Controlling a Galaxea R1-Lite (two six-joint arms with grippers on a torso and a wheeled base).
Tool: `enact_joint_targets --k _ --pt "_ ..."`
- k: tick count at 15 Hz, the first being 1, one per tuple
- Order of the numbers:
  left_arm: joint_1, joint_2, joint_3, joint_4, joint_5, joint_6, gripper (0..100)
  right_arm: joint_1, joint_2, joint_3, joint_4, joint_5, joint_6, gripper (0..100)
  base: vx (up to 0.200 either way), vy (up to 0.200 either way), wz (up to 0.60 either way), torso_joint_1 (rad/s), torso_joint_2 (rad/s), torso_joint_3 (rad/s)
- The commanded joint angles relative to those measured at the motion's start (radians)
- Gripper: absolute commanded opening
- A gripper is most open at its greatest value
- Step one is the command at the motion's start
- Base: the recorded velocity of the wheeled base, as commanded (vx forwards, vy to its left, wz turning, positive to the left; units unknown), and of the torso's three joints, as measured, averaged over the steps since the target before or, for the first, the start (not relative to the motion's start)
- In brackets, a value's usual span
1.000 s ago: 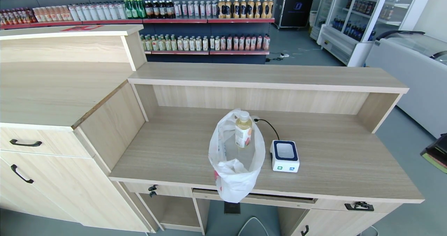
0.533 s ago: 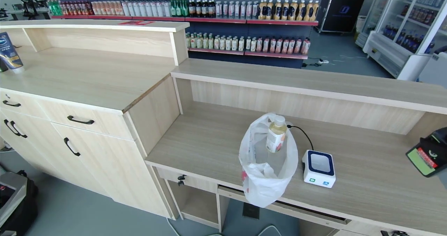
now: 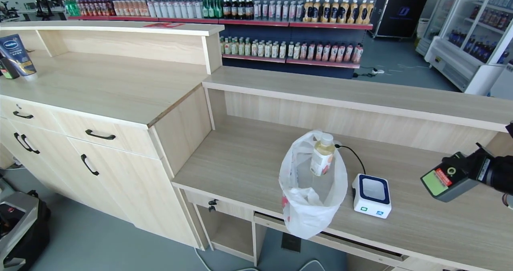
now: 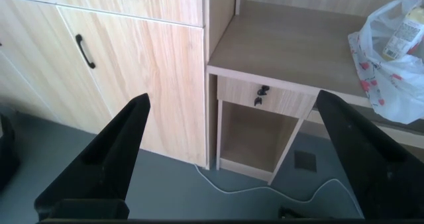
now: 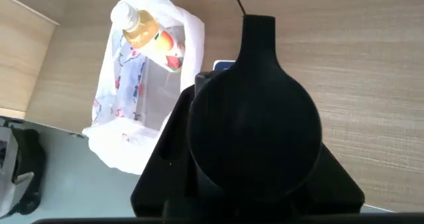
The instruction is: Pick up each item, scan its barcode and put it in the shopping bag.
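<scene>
The left gripper [image 4: 233,97] has its two jaws wide apart, with nothing in them. The right gripper [image 5: 255,118] is partly closed on a black item. One bottle [image 3: 322,158] stands in the one bag [image 3: 310,195] on the desk [image 3: 248,158]. One scanner [image 3: 372,190] sits just beside the bag

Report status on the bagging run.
Left hand open, empty. Right hand above counter, right of scanner. Bottle standing in bag. Nothing blocking the bag.
</scene>
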Motion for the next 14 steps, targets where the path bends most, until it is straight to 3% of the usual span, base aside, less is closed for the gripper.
enact_joint_targets --k 1,4,5,14 --pt "0.0 0.0 0.0 0.0 0.0 0.0 100 -0.058 0.18 -0.077 -0.012 0.087 -0.041 0 0.0 0.0 0.0 0.0 0.0 0.0" --pt "0.0 0.0 0.0 0.0 0.0 0.0 100 -0.055 0.254 -0.133 -0.035 0.135 -0.039 0 0.0 0.0 0.0 0.0 0.0 0.0" --pt "0.0 0.0 0.0 0.0 0.0 0.0 100 -0.057 0.312 -0.159 -0.09 0.219 -0.042 0 0.0 0.0 0.0 0.0 0.0 0.0" --pt "0.0 0.0 0.0 0.0 0.0 0.0 100 -0.03 0.429 -0.207 -0.133 0.3 -0.088 0 0.0 0.0 0.0 0.0 0.0 0.0"
